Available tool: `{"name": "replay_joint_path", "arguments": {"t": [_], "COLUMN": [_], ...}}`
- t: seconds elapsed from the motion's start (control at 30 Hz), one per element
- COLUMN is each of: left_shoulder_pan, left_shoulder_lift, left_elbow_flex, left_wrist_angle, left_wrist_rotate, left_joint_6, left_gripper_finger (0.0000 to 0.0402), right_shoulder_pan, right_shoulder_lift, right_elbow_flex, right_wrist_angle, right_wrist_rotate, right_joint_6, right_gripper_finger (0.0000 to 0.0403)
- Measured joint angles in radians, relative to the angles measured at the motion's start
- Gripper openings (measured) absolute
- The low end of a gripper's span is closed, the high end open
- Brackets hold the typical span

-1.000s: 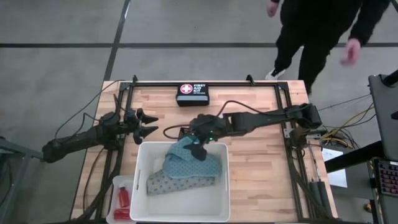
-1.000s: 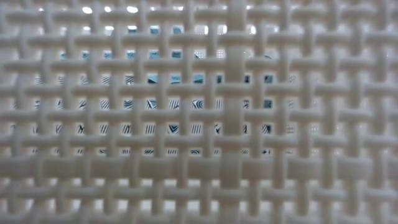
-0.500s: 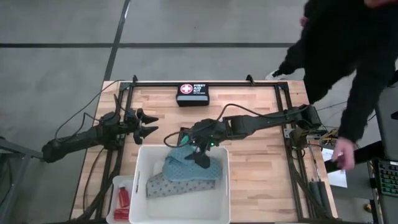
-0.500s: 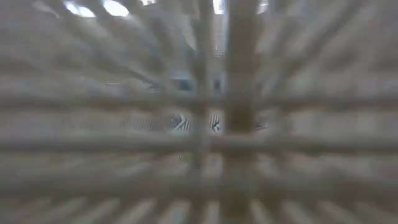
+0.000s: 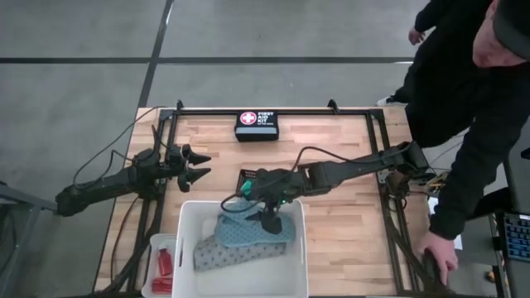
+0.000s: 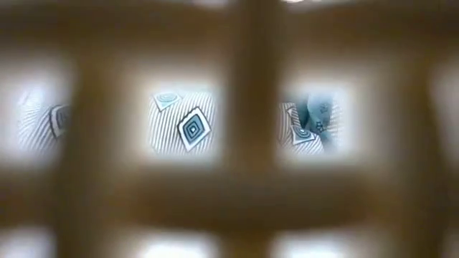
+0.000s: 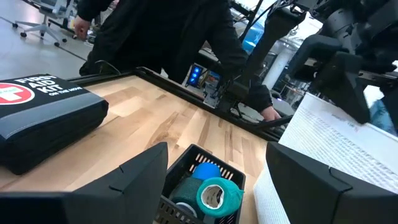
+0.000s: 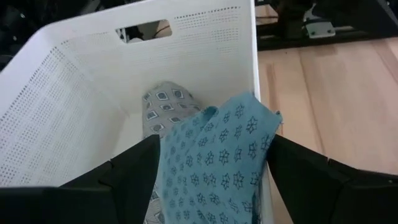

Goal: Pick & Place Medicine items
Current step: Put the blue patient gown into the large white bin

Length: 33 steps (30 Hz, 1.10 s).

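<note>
High view: the right gripper [image 5: 267, 217] hangs over the far rim of the white tub [image 5: 189, 248], fingers spread on either side of the teal cloth [image 5: 248, 233]; whether they actually pinch the cloth I cannot tell; the teal cloth lies directly under and just ahead of this gripper, inside the tub, draped over the grey cloth [image 5: 209, 255]; a black mesh tray [image 5: 247, 176] with blue and green rolls sits just behind the gripper on the counter [image 5: 331, 149]; the first aid kit [image 5: 257, 125] lies farther back, near the counter's far edge; the left gripper [image 5: 199, 162] waits open above the counter, just behind the tub's far corner; two red bottles [image 5: 164, 263] lie in a small tray beside the tub, well apart from both grippers; a person [image 5: 472, 108] in dark clothes bends at the counter's right side.
</note>
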<state>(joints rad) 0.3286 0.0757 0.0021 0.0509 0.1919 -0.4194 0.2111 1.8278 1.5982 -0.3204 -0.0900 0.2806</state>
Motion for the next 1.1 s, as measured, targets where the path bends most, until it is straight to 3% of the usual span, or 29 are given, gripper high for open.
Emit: {"name": "replay_joint_path", "arguments": {"t": [0.63, 0.8, 1.1], "left_shoulder_pan": [0.0, 0.0, 0.0], "left_shoulder_lift": [0.0, 0.0, 0.0], "left_elbow_flex": [0.0, 0.0, 0.0], "left_wrist_angle": [0.0, 0.0, -0.001], "left_wrist_rotate": [0.0, 0.0, 0.0], "left_joint_6": [0.0, 0.0, 0.0], "left_gripper_finger": [0.0275, 0.0276, 0.0276], "right_shoulder_pan": [0.002, -0.016, -0.048], "right_shoulder_lift": [-0.003, -0.003, 0.055], "right_elbow_flex": [0.004, 0.004, 0.005], "right_wrist_angle": [0.044, 0.087, 0.116], "right_wrist_rotate": [0.042, 0.126, 0.058], "right_joint_6": [-0.005, -0.052, -0.048], "right_gripper_finger": [0.0281, 0.0283, 0.0285]}}
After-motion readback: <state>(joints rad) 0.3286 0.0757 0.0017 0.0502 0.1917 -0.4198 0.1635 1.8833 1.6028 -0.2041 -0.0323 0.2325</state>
